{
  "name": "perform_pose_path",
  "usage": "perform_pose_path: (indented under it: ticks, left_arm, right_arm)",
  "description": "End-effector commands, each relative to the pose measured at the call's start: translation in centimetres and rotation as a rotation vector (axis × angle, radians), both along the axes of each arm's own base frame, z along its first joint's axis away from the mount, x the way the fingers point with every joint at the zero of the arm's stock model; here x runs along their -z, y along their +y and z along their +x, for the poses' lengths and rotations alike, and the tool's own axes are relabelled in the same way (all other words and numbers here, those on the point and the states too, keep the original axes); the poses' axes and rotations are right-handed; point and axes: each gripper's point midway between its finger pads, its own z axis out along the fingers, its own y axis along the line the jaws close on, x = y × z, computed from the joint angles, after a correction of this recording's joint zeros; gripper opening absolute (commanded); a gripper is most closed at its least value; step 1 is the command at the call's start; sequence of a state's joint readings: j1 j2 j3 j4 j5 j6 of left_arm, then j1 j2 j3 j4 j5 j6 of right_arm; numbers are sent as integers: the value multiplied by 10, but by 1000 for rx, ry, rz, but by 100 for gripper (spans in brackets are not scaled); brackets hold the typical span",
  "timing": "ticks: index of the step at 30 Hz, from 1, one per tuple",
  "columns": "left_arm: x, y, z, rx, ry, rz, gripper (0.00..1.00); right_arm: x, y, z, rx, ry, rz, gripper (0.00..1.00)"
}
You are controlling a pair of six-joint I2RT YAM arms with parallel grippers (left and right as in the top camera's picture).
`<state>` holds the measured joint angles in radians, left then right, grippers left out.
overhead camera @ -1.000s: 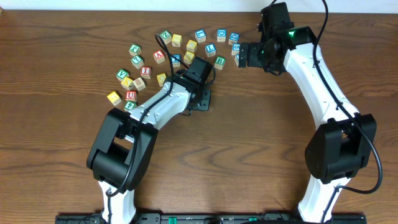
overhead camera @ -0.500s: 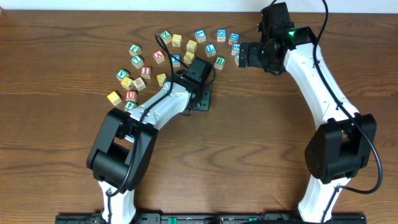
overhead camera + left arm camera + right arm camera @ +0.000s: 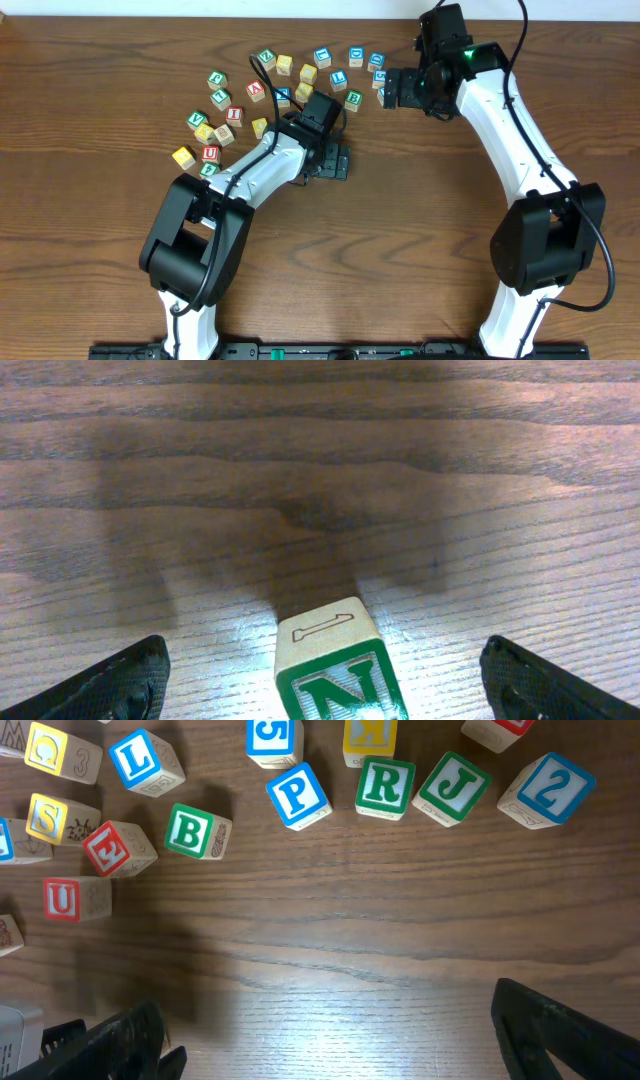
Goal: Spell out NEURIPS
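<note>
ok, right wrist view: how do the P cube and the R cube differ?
Colour: the P cube has a blue letter and border, the R cube green. Pose: the P cube is turned slightly askew, the R cube sits squarer. Shared: both wooden, letter up, side by side with a small gap, neither held.

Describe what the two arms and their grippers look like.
The left arm and right arm have white rounded links and black joint housings, with black cables running along them. A green light glows near the right wrist. The left gripper and right gripper are black, with dark matte fingers.
</note>
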<state>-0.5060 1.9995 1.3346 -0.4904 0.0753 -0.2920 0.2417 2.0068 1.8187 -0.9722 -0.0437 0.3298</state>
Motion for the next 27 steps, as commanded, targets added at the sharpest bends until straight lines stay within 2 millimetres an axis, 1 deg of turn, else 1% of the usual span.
perform_pose_path:
  ticks: [1,5,6,7,9,11,14,16,19,24,27]
  left_arm:
    - [1,1,1,-4,-3,7,98]
    - [1,1,1,-4,-4,6,98]
    - [1,1,1,-4,-4,6,99]
    - [1,1,1,-4,-5,6,95]
    - [1,1,1,-4,-6,5,82]
    - [1,1,1,-4,-7,5,81]
    - [1,1,1,-4,-7,5,76]
    - [1,1,1,-4,-7,5,74]
    - [1,1,1,-4,-7,5,68]
    - [0,0,2,-4,-11,3,64]
    - [-1,0,5,-6,-24,4,64]
  right_arm:
    - [-2,3,3,3,-11,-9,99]
    - [-2,3,3,3,-11,-9,99]
    - [-2,3,3,3,-11,-9,99]
    - [-2,3,3,3,-11,-9,99]
    - [-2,3,3,3,-11,-9,99]
    - [-2,3,3,3,-11,-9,99]
    - [-2,3,3,3,-11,-9,99]
    - [-2,3,3,3,-11,-9,99]
    - [-2,3,3,3,-11,-9,99]
    - [-2,3,3,3,-11,-9,99]
    - [-2,3,3,3,-11,-9,99]
